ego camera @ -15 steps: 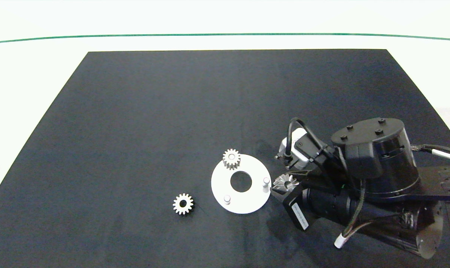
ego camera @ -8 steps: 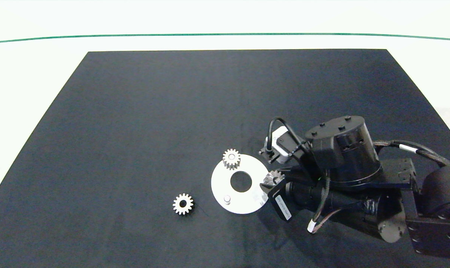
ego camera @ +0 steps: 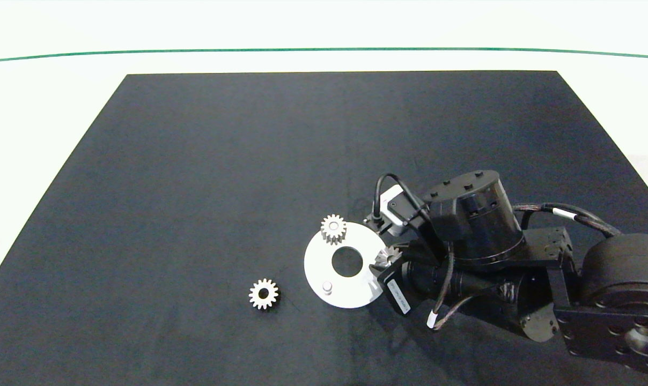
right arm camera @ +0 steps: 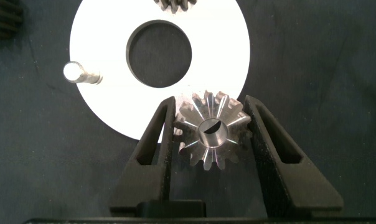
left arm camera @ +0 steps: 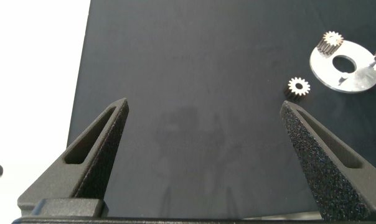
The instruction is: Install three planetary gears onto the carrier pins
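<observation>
1. Head view: right gripper (ego camera: 387, 262) over the disc's (ego camera: 318, 271) rim on the side nearest its arm, jaws clamped on a gear (ego camera: 387, 256). Second gear (ego camera: 333, 229) seated on a pin at the disc's far edge, well clear of the jaws. One bare pin (ego camera: 327, 287) upright near the disc's front rim, between the jaws and the third gear (ego camera: 263, 293), flat on the dark surface (ego camera: 222, 161) just beyond the disc. Pin beneath the held gear hidden, so cannot tell if engaged.

2. Left wrist view: left gripper (left arm camera: 203, 146) hanging over bare surface (left arm camera: 194, 68), jaws wide apart, nothing between. Far ahead of them, disc (left arm camera: 357, 78) with a gear (left arm camera: 330, 42) on it, and the loose gear (left arm camera: 298, 86) just beside its rim.

3. Right wrist view: right gripper (right arm camera: 210, 137) with jaws closed against both flanks of the gear (right arm camera: 211, 127), gripped by its teeth, centre hole facing the camera. Gear overlapping the disc's (right arm camera: 101, 43) near rim. Bare pin (right arm camera: 81, 73) off to one side of the jaws, beyond them. Seated gear (right arm camera: 175, 5) across the disc's hole, straight ahead. Loose gear (right arm camera: 2, 18) partly seen on the surface (right arm camera: 325, 62) past the bare pin.
</observation>
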